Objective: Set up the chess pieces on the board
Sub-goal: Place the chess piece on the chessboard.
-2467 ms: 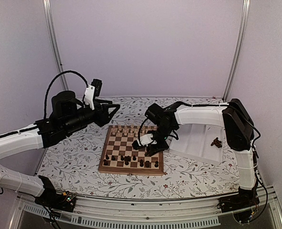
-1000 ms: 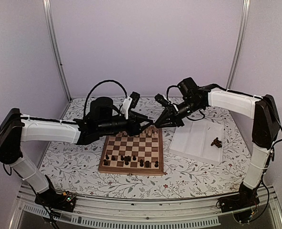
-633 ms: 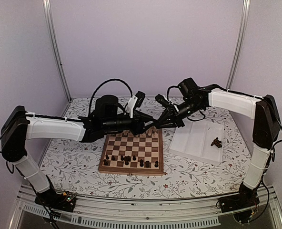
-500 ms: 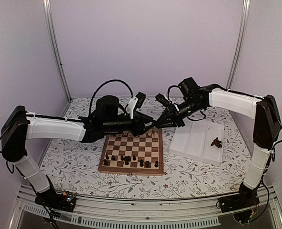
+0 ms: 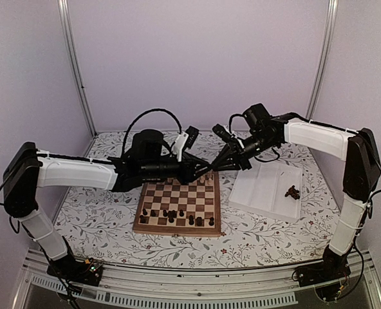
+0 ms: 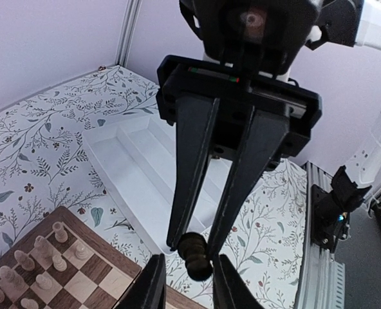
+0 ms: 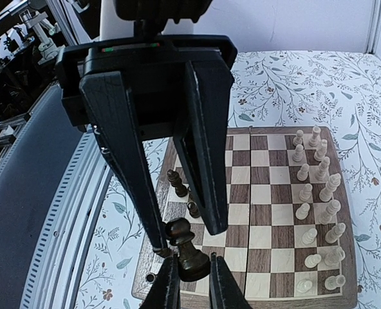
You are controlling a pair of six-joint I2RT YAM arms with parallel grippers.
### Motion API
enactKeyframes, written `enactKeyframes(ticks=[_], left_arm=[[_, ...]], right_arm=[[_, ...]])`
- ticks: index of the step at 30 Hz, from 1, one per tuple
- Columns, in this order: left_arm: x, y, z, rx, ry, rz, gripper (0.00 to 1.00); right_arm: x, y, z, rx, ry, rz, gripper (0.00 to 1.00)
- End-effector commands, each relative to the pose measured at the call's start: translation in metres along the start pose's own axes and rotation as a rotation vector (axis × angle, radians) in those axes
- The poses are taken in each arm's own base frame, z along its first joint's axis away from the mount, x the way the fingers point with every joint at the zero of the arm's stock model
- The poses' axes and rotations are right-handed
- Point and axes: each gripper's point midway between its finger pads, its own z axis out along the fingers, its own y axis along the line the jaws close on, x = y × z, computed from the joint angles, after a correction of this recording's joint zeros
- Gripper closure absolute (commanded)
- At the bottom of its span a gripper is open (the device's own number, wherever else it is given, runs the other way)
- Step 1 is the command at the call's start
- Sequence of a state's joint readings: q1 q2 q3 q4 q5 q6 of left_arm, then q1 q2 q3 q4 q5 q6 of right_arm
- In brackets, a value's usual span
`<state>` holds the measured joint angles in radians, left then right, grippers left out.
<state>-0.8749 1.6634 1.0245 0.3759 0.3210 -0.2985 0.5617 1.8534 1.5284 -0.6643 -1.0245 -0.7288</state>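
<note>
Both grippers meet tip to tip in the air above the far right corner of the board (image 5: pixel 176 230). My right gripper (image 7: pixel 193 259) is shut on the base of a dark pawn (image 7: pixel 192 252). The pawn's round head (image 6: pixel 201 268) points at the left gripper (image 6: pixel 188 257). That gripper's fingers flank the head with small gaps, still open. Several dark chess pieces (image 5: pixel 177 217) stand on the board's two near rows. A few more dark pieces (image 5: pixel 292 191) lie in the white tray.
The white ridged tray (image 5: pixel 268 190) sits right of the board, tilted toward it. Pale cream chessmen (image 7: pixel 316 193) stand in two rows along the board's far edge. A floral cloth (image 5: pixel 100 212) covers the table. Metal frame posts (image 5: pixel 71 64) rise at the back corners.
Both arms have come together over the board's far right corner. In the last second the left arm crept right and its jaws narrowed round the pawn. The right gripper has stayed shut on it.
</note>
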Motion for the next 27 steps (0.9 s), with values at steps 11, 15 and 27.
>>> enactKeyframes(ticks=[11, 15, 27], left_arm=[[-0.004, -0.007, 0.013, 0.026, 0.026, 0.023, 0.88], [-0.007, -0.011, 0.008, 0.019, 0.08, 0.045, 0.89], [0.052, -0.007, -0.038, -0.042, 0.542, 0.155, 0.89]], right_arm=[[-0.009, 0.009, -0.008, 0.009, -0.016, -0.028, 0.86], [-0.002, 0.004, -0.015, 0.05, 0.006, -0.019, 0.68], [0.017, -0.038, -0.092, 0.54, 0.222, 0.009, 0.42]])
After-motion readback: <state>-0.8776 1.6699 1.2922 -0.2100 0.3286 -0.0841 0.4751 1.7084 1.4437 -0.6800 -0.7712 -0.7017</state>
